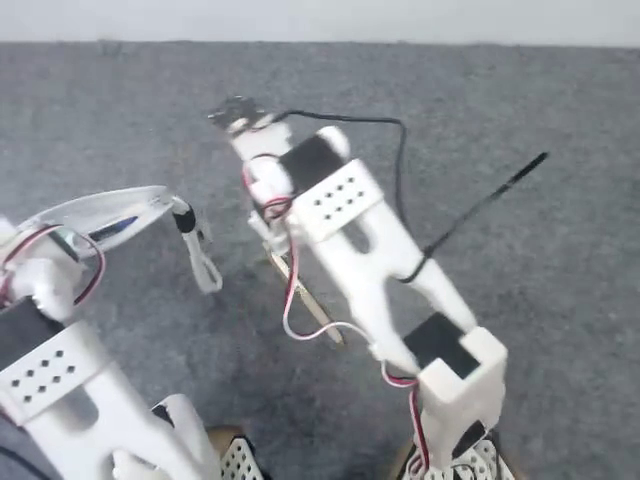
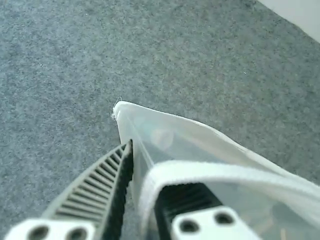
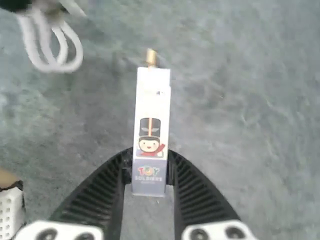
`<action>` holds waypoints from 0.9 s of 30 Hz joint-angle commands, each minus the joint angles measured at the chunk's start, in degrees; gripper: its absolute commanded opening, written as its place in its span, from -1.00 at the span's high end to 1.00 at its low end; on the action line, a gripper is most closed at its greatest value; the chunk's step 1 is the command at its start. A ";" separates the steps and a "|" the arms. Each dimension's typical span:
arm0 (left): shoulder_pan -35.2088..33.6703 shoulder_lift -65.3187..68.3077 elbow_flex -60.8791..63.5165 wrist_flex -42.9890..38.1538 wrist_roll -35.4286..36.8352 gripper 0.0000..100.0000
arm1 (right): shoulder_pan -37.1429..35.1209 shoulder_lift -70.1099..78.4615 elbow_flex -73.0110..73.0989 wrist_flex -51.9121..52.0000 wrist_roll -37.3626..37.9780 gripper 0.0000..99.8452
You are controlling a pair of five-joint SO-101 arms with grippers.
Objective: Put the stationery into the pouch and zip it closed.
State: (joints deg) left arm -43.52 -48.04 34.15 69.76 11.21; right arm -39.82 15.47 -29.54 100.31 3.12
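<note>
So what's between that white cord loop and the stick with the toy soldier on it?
Nothing: bare grey carpet separates the loop from the stick, as the right wrist view shows.

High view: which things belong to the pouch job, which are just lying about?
Job: pouch, in the left hand; its zip loop; white stationery piece, in the right hand.
Lying about: thin gold stick on the carpet, possibly a pen, cannot tell.

Table cover (image 2: 75, 50) looked like rough grey felty cloth, totally matt; pouch (image 2: 200, 145) was smooth frosted plastic with white woven cloth trim; right gripper (image 3: 148, 162) was matt black ribbed plastic; stationery piece (image 3: 151, 120) had a smooth printed wrap.
</note>
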 commanded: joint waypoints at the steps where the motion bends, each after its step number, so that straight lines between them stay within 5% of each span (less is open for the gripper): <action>1: 0.26 -3.08 -1.19 0.00 0.79 0.98 | 3.82 -6.90 2.90 1.63 -0.62 0.99; 9: 0.26 -3.08 -1.19 0.09 0.79 0.98 | 10.42 -7.69 13.27 -7.34 1.58 0.98; 17: 0.26 -3.08 -1.19 -0.09 0.79 0.98 | 9.63 -7.60 18.81 -9.80 4.84 0.73; 27: 0.26 -3.08 -1.10 0.00 0.79 0.98 | 9.54 -2.15 18.81 -15.69 4.57 0.73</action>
State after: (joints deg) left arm -43.52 -48.04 34.15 69.85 11.21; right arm -30.15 13.19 -10.20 86.59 7.08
